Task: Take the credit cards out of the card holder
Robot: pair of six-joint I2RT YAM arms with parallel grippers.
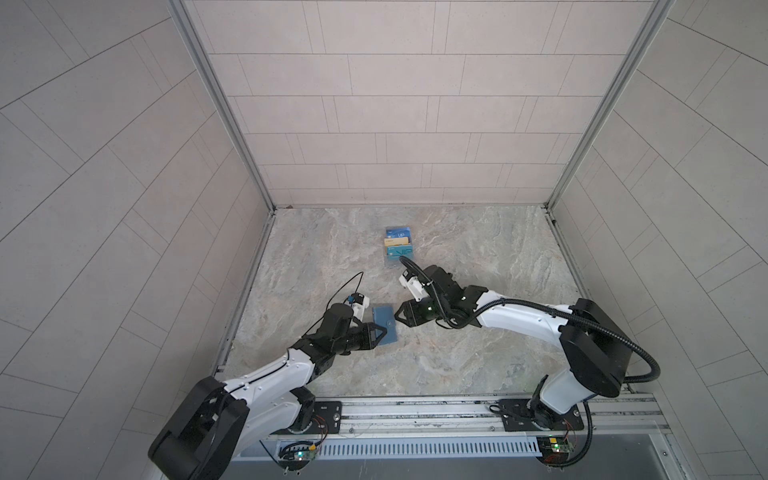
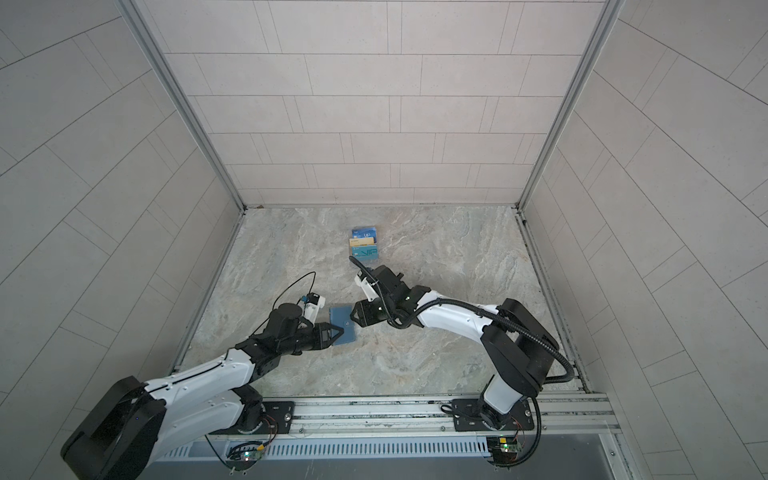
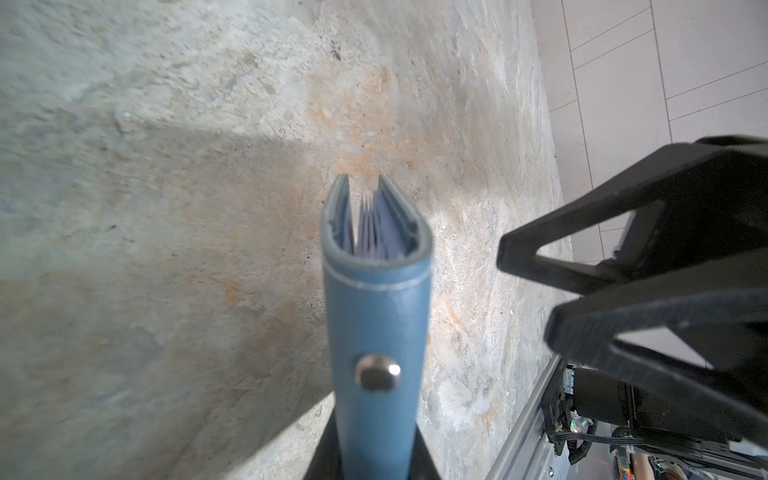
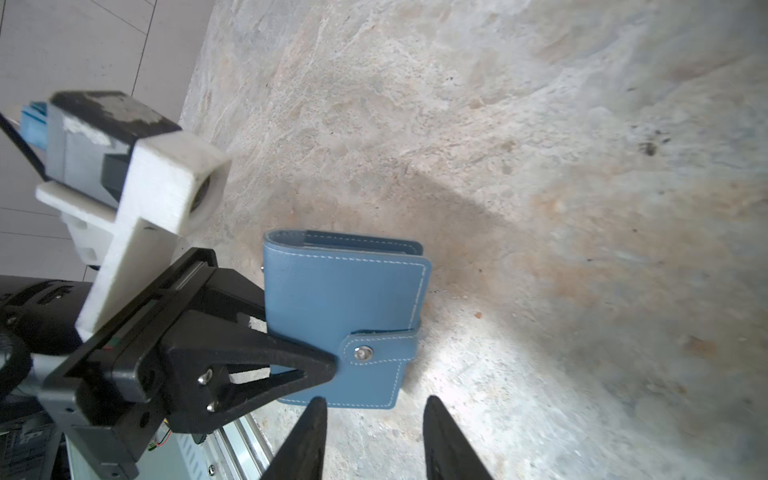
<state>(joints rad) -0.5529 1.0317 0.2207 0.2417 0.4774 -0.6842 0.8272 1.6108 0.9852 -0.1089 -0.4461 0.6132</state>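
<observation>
The card holder (image 1: 384, 323) (image 2: 341, 325) is a teal-blue wallet, closed, with its snap tab (image 4: 380, 349) fastened. My left gripper (image 1: 383, 331) (image 2: 340, 332) (image 3: 376, 457) is shut on it, one finger (image 4: 299, 365) lying across the top face beside the snap. It is held tilted, low over the marble table (image 1: 478, 353). My right gripper (image 1: 397, 319) (image 2: 353, 316) (image 4: 375, 401) stands open just off the holder's near edge, touching nothing. Sleeve edges (image 3: 376, 226) show between the covers. No credit cards can be seen inside.
A clear tiered stand (image 1: 399, 247) (image 2: 364, 246) showing several cards stands farther back on the table, behind the right wrist. Tiled walls (image 1: 124, 208) close in three sides, and a metal rail (image 1: 415, 409) runs along the front edge.
</observation>
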